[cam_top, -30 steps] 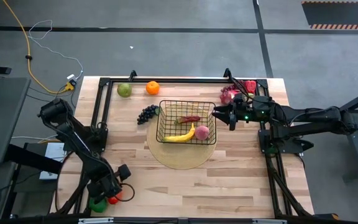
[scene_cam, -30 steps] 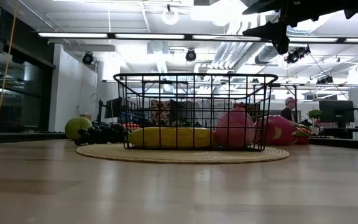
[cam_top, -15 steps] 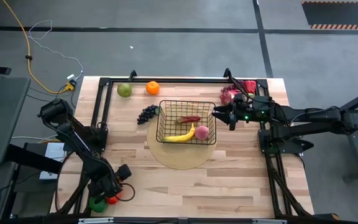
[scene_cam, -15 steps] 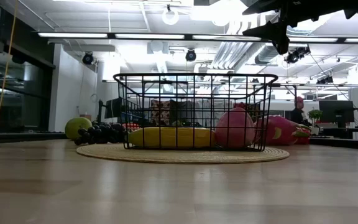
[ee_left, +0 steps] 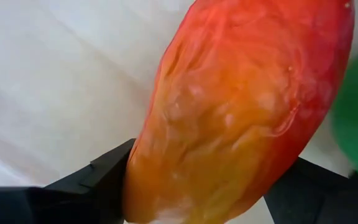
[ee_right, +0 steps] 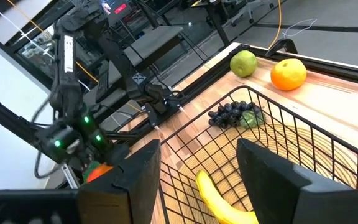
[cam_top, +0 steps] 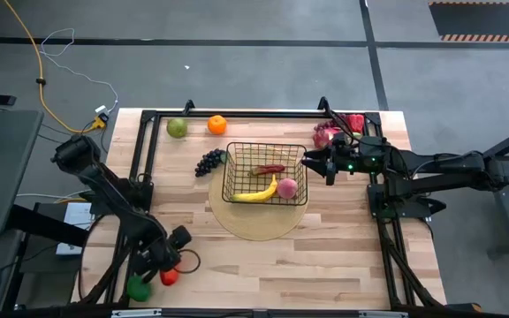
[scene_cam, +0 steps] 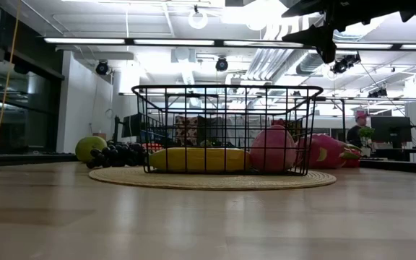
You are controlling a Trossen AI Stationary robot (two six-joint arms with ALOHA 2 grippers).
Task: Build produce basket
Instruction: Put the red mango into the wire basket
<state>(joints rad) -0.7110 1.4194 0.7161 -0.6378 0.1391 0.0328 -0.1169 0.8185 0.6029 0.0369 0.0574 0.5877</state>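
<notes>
Black wire basket (cam_top: 266,172) on table centre, banana (cam_top: 256,193) inside

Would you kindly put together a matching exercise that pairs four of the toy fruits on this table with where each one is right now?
Things:
1. banana
2. orange
3. mango
4. purple grapes

Places:
A. between the left gripper's fingers, near the table's front left corner
B. on the table just outside the basket's left side
C. lying inside the basket
D. at the far edge of the table, beside the green pear

Pairs: 1-C, 2-D, 3-A, 4-B
</notes>
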